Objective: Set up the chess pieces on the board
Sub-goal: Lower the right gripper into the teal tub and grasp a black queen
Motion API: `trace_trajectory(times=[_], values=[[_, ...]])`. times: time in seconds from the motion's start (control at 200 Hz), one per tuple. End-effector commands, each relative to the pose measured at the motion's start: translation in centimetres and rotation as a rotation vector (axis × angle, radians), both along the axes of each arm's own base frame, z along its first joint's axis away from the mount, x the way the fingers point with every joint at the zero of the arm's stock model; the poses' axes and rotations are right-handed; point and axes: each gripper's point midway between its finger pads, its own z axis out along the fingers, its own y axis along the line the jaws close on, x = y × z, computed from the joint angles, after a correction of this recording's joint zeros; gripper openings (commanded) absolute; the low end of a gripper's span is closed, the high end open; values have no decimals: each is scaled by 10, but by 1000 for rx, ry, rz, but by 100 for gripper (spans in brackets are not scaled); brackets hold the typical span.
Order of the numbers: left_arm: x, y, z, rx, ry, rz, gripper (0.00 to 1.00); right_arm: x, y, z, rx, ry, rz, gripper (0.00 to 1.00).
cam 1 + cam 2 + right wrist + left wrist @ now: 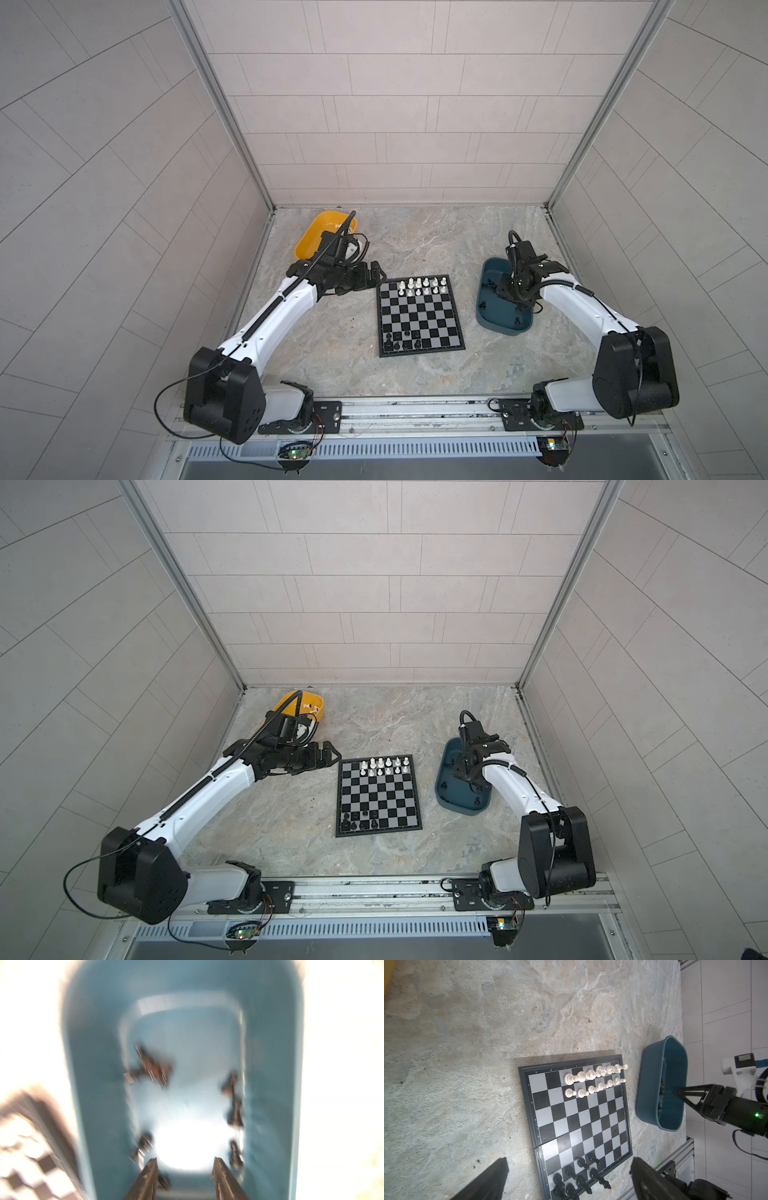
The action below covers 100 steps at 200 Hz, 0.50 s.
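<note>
Nearest to the camera, the rail (415, 409) along the near edge of the table (419, 237) was seen, with both arms mounted on it. The left arm (266, 316) was stretched from the near left corner toward the far edge, and its wrist was bent to the right, so that the left gripper (378, 272) was held almost level, just beside the far left corner of the board (419, 318). Its jaws were spread wide and nothing was held between them.

The right arm (582, 305) was raised from the near right corner and folded at the elbow, with the wrist turned downward. The right gripper (185, 1160) was pointed down into the teal tray (486, 318), which was placed near the right edge of the table, just beside the board. Its jaws were partly opened, and nothing was seen between them, although this view was blurred. Several loose black pieces (153, 1068) were scattered on the tray floor.

The board was laid in the middle of the table. Along its far edge white pieces (422, 286) were set upright in two rows, toward the far right corner, and black pieces (405, 338) were grouped at its near left corner. The yellow tray (307, 241) was placed at the far left corner of the table.
</note>
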Motion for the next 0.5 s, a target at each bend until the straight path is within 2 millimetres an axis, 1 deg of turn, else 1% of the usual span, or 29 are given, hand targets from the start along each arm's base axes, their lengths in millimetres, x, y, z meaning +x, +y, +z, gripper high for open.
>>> trace_trajectory(times=[0.0,0.1,0.21,0.26,0.39,0.495], values=[[6,-7,6,-39,-16,-6,97,27,-1,0,67,-27,-129,43],[4,-6,0,-32,-11,-11,97,45,7,-8,143,-14,-157,40],[2,-8,-1,-54,0,-17,97,59,8,-18,142,-9,-153,33],[1,-9,1,-57,-6,-21,97,59,4,-25,114,21,-156,31],[0,-9,3,-69,-8,-22,96,58,-3,-41,50,82,-132,31],[0,-10,2,-75,-2,-25,96,53,-4,-54,32,132,-103,32]])
